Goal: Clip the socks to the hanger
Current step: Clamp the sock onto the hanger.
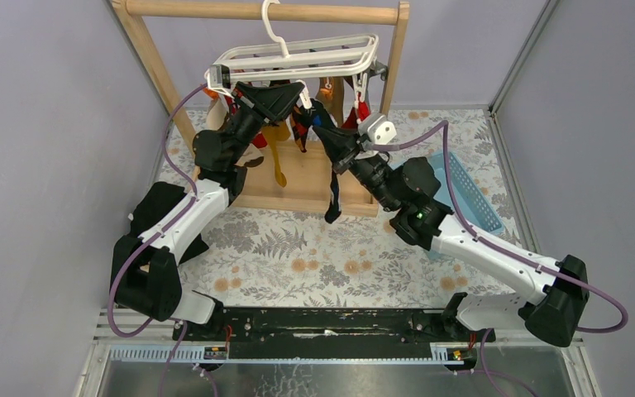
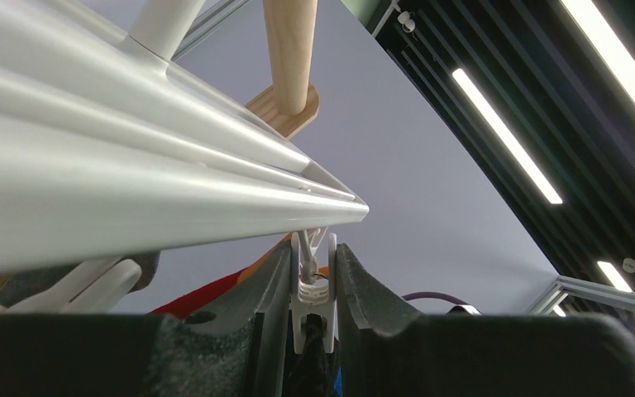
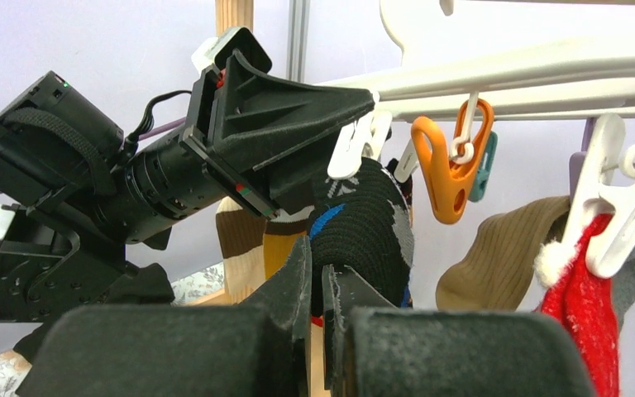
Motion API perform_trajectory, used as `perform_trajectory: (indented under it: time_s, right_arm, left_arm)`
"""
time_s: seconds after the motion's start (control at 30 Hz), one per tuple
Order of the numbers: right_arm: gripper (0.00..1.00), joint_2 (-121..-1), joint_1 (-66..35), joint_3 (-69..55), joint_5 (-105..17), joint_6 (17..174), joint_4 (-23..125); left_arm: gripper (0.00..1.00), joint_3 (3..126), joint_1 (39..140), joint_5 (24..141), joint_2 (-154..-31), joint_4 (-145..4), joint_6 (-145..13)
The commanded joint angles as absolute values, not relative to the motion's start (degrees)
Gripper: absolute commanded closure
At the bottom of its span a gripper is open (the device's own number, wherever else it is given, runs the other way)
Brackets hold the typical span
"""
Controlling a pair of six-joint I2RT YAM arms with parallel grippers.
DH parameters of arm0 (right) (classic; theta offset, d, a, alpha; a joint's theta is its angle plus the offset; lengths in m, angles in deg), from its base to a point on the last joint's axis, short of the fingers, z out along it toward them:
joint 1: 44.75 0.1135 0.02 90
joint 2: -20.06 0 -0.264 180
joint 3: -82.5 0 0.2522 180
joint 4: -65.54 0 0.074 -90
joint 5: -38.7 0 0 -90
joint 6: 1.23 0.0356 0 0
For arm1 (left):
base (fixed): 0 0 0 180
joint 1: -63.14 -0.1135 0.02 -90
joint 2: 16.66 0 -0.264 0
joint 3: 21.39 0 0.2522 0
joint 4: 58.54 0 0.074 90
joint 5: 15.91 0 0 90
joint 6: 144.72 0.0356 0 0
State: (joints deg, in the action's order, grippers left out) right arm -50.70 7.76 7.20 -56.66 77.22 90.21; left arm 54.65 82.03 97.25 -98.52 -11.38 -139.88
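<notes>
Hanger [image 1: 298,58] sits top centre of the overhead view. L claw [image 2: 312,277] squeezes a white clip [image 2: 312,291] hanging under it (lower middle, wrist cam). R claw [image 3: 316,277] is pinched tight on the black sock [image 3: 364,223] just below.

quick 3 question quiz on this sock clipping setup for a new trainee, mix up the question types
1. True or false: the left gripper is closed on a white clip under the hanger.
2. Which sock does the right gripper hold?
A. red-white striped
B. black sock with blue
C. mustard yellow
3. Fill in: the hanger's hook hangs over the wooden ___.

Key
1. True
2. B
3. rail; the wooden rail runs across the top of the rack.
</notes>
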Motion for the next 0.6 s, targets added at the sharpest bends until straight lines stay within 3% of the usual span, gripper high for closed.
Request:
perform_trajectory:
  time_s: [0.0,0.57]
  right_arm:
    - [1.00,-52.0,8.1,2.5,-57.1,77.0,92.3]
    - [1.00,-52.5,8.1,2.7,-57.0,77.3,92.2]
  left_arm:
    - [1.00,54.5,82.7,102.1,-97.9,-6.3,-141.5]
    - [1.00,54.7,82.8,102.0,-98.9,-6.3,-141.4]
